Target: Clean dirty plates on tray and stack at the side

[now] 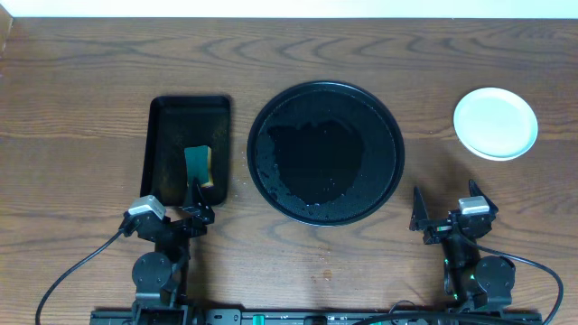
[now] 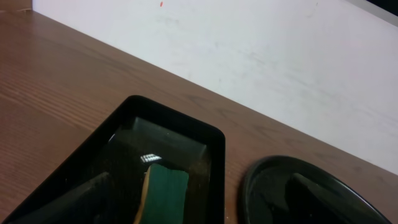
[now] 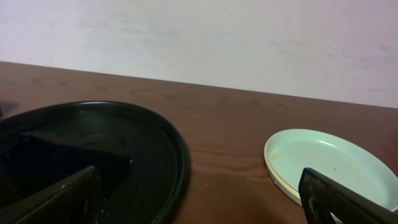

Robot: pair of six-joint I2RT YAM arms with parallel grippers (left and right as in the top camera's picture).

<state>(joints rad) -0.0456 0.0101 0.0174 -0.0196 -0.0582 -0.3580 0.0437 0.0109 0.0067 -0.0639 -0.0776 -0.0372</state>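
Finishing step: the round tray (image 1: 386, 171) is being shown bare, with droplets on it, at the middle of the worktop (image 1: 90, 72). The task is therefore being judged all but done, with only a check of the stack being left.
Plates: the plates (image 1: 495, 123) are being carried by bare wood near the right edge of the worktop, well apart from the round tray. A mint plate is lying on top, a yellowish rim is being glimpsed under it in the right wrist view, and a third cannot be counted.
Left end effector: the left end effector (image 1: 197, 206) is being held wide open and empty at the near end of the rectangular tray (image 1: 163, 126), just beside the green sponge (image 1: 199, 165).
Right end effector: the right end effector (image 1: 446, 208) is being held fully open and empty toward the front edge, between the round tray and the plates, touching neither.
Doing it well: both arms are best being kept clear of the plates. If the stack is being squared up, the rims should be nudged gently from the side rather than pinched, since smooth plates are likely to slide on each other.
Risk: an open finger being swung toward the right edge could be pushing the plates off the worktop.
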